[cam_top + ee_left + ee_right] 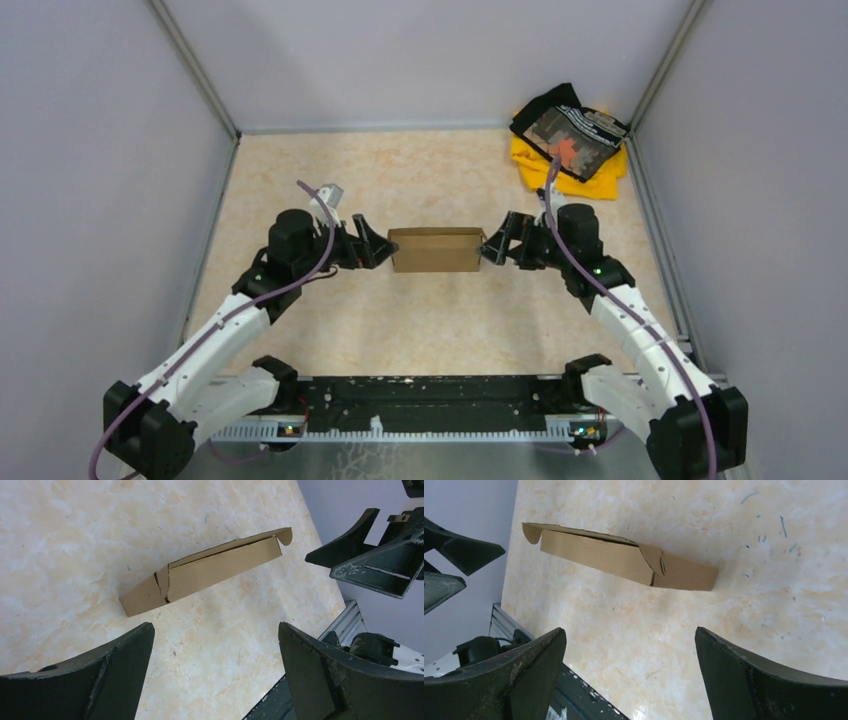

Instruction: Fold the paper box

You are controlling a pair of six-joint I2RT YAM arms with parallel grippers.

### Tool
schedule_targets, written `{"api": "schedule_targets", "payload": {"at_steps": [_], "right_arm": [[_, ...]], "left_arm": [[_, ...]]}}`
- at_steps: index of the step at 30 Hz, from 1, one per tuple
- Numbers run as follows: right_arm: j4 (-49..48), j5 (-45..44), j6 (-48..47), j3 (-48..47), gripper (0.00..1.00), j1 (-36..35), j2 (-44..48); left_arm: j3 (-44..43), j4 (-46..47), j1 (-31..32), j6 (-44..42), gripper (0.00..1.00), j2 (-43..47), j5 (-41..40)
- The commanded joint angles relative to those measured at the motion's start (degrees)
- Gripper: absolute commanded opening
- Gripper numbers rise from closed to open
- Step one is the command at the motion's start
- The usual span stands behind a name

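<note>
Flanking the plain brown corrugated-cardboard paper box, which lies flat on the pale marbled worktop, the left tool sits just beside its left end and the right tool just beside its right end, both spread wide, holding nothing. Seemingly they bracket it to press both ends evenly; both lid corner tabs hang down outside, untucked.

paper box: matt cardboard (brown) | table: smooth marbled
</note>
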State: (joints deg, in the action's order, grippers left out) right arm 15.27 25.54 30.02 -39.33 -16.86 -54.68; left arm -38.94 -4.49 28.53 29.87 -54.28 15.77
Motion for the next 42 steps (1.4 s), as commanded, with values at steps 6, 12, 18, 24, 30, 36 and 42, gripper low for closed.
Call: {"api": "schedule_targets", "payload": {"at_steps": [6, 12, 18, 24, 30, 36, 42], "right_arm": [[4.4, 8.5, 12.1, 3.7, 0.99, -0.4, 14.5], [8.8, 10.9, 16.8, 3.3, 0.99, -0.4, 23.8], [11.0, 6.0, 19.9, 2.6, 0.99, -0.4, 33.6], [13.1, 4.3, 5.4, -5.3, 0.99, -0.4, 28.0], [9.0, -3.0, -4.8, -11.8, 0.96, -0.4, 15.0], [1.9, -17.6, -16.1, -10.5, 0.86, -0.4, 5.4], [-10.4, -21.6, -16.4, -4.4, 0.73, -1.8, -2.0]], "left_arm": [[-3.2, -9.7, 0.3, 2.9, 0.99, 3.1, 5.1], [-8.4, -16.9, 0.3, 0.8, 0.99, 6.7, 5.0], [-17.8, -24.0, 0.3, -3.7, 0.99, 7.4, 2.5], [-21.9, -22.9, 0.3, -3.5, 0.99, 7.7, -1.2], [-23.2, -16.0, 0.2, -8.4, 0.99, 1.0, -8.9], [-22.8, -3.2, 0.1, -13.7, 0.99, -9.8, -14.5], [-24.2, 7.7, -0.3, -15.8, 0.99, -17.1, -13.3]]}}
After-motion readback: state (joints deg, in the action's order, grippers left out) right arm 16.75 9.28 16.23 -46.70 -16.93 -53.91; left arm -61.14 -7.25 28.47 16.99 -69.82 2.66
